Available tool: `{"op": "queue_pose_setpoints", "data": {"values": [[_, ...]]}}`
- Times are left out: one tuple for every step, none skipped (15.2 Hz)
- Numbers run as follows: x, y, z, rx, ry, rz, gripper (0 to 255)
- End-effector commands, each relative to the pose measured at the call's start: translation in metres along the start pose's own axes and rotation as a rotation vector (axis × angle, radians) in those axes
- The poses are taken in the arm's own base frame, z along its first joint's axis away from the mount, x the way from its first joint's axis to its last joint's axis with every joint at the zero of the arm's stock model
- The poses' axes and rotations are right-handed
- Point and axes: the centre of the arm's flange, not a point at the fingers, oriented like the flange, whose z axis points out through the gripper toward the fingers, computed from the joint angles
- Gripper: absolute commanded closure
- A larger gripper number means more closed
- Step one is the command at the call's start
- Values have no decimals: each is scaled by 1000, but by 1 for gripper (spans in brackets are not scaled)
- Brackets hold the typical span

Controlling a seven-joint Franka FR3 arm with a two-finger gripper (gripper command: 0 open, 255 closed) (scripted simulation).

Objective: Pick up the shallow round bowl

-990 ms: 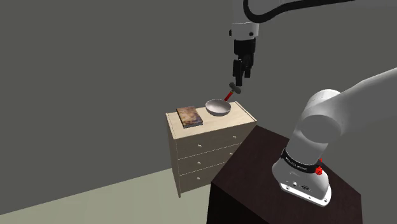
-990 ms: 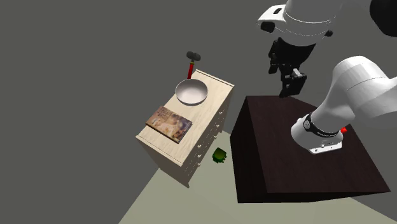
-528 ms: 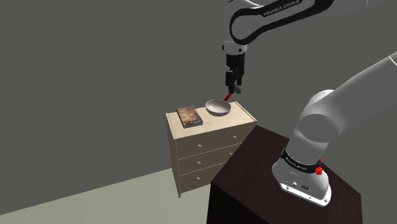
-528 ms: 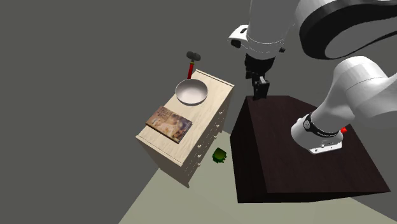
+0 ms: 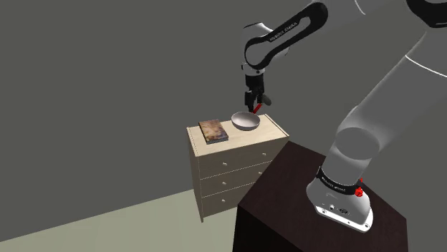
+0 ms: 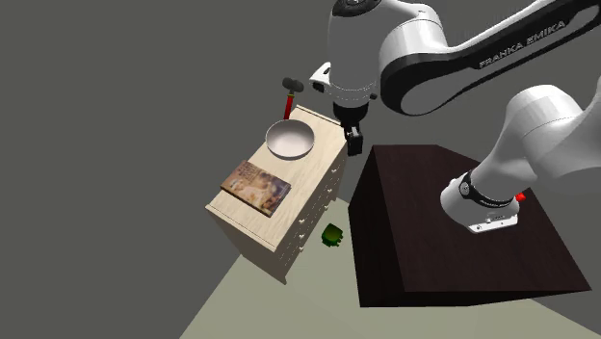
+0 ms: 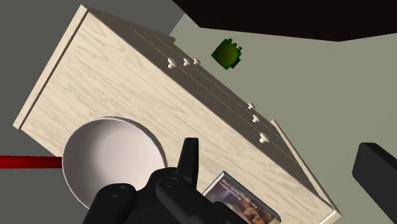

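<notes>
Now the shallow round white bowl (image 6: pixel 291 140) sits on top of the light wooden chest of drawers (image 6: pixel 326 127), near one end. A flat book with a brown picture cover (image 6: pixel 256 184) lies at the other end, apart from the bowl. A hammer with a red handle and a dark head (image 6: pixel 292 92) is just beside the bowl, on the side away from the book. The black gripper (image 6: pixel 354 144) hangs in the air above the chest, close to the bowl but not touching it. Its two fingers (image 7: pixel 189 159) stand apart, so it is open and holds nothing. The bowl is beside one finger, not between them. A small green thing (image 6: pixel 332 235) lies on the pale floor by the chest.
</notes>
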Motion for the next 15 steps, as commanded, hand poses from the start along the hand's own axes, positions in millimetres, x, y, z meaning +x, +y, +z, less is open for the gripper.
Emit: {"op": "queue_pose_setpoints", "data": {"values": [[17, 11, 20, -4, 0, -3, 0], [25, 17, 29, -6, -1, -4, 0], [33, 22, 37, -8, -1, -5, 0], [41, 28, 46, -10, -2, -7, 0], [49, 33, 55, -12, -2, -8, 0], [57, 39, 63, -14, -2, -9, 0], [65, 45, 72, -16, -3, -10, 0], [73, 50, 81, -18, -3, -12, 0], [81, 56, 89, -20, -4, -13, 0], [89, 61, 98, -22, -4, -14, 0], [97, 67, 107, -24, -5, -15, 0], [105, 73, 115, -26, -5, -17, 0], [113, 78, 124, -28, -6, -18, 0], [121, 84, 133, -30, -6, -19, 0], [130, 90, 141, -32, -7, -20, 0]]}}
